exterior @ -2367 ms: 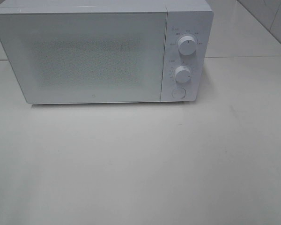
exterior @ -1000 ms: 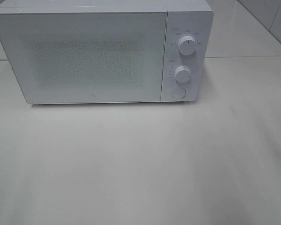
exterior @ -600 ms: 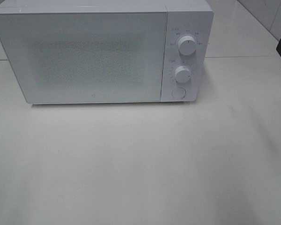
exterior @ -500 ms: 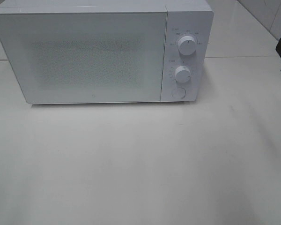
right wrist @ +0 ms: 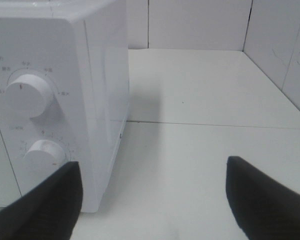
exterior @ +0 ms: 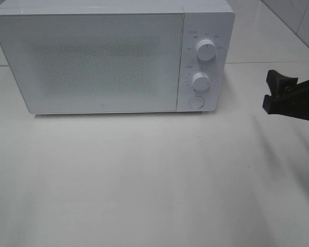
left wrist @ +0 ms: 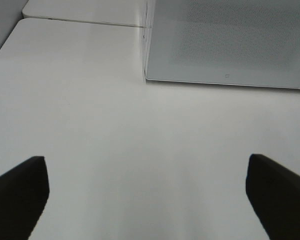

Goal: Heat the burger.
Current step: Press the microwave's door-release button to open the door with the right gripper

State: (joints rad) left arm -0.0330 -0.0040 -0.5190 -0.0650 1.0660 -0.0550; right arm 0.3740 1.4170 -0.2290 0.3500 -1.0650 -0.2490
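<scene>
opening stage, by the look of it: the microwave [exterior: 113, 56] stands shut at 12 o'clock on the table [exterior: 144, 180]. the right gripper [exterior: 270, 92] hangs at 3 o'clock, fingers [exterior: 280, 82] spread and empty, facing the control panel. the left gripper [left wrist: 147, 200], outside the high view, is likewise spread and empty. the burger is in no view, so its facing and long axis cannot be told. the next move likely calls for a squarely placed press on the round button [exterior: 196, 102].
</scene>
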